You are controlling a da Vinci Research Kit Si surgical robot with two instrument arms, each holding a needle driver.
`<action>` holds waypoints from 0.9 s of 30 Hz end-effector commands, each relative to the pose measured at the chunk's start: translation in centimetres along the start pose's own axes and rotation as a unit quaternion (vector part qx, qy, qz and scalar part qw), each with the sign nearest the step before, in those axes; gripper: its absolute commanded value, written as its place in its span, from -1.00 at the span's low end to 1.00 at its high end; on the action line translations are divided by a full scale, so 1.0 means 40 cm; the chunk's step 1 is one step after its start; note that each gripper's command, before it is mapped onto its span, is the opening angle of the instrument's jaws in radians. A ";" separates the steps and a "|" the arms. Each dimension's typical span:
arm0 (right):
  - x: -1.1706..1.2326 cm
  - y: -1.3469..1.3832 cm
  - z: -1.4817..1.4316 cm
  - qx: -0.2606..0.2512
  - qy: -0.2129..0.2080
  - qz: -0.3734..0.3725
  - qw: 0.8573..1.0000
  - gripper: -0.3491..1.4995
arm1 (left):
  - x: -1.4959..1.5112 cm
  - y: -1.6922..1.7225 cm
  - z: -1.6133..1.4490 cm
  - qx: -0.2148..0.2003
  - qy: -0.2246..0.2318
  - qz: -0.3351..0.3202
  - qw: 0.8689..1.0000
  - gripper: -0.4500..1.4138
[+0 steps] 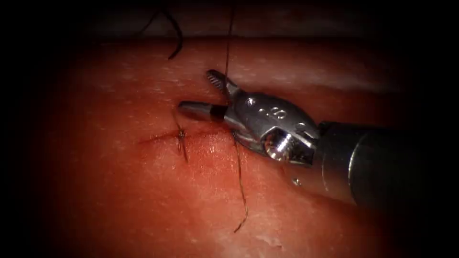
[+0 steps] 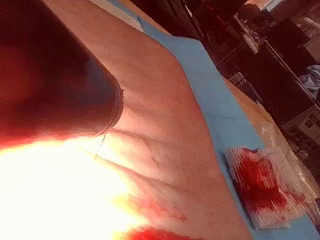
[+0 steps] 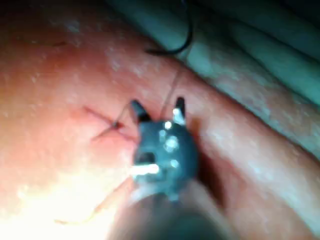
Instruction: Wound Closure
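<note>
Right tool (image 1: 210,93) enters from the right and sits over the tissue (image 1: 119,191) with its jaws apart and nothing clamped between them. One strand of thread (image 1: 228,43) runs from the far edge of the tissue down into the gap between my jaws, passes under the tool and trails out toward the near side, ending free. This strand lies roughly across my jaws' long axis, so it sits where they would meet. The cut (image 1: 158,138) lies just beyond my lower jaw's tip, on its left, with a knot (image 1: 181,134) on it and a short thread tail beside it. The dark curved needle (image 1: 174,38) lies at the far edge. My left shaft (image 2: 55,75) hangs above the tissue; its jaws I cannot tell.
</note>
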State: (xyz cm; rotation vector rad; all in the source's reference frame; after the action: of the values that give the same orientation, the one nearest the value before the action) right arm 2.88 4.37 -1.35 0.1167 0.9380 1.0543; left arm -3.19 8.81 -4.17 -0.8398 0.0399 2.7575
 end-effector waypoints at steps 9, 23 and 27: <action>-0.0012 -0.0002 0.0029 0.003 -0.002 0.006 1.000 0.67 | 0.0022 -0.0011 0.0004 0.006 0.002 0.002 1.000 -0.89; 0.0028 -0.0006 0.0020 -0.001 0.006 0.012 1.000 0.52 | 0.0029 0.0003 0.0001 0.006 0.001 0.004 1.000 -0.89; 0.0032 -0.0014 0.0021 0.000 0.007 0.013 1.000 0.51 | 0.0030 0.0008 -0.0001 0.006 0.001 0.004 1.000 -0.89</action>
State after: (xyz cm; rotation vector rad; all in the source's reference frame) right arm 2.92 4.46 -1.45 0.1204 0.9468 1.0845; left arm -3.24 8.71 -4.25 -0.8370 0.0522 2.7632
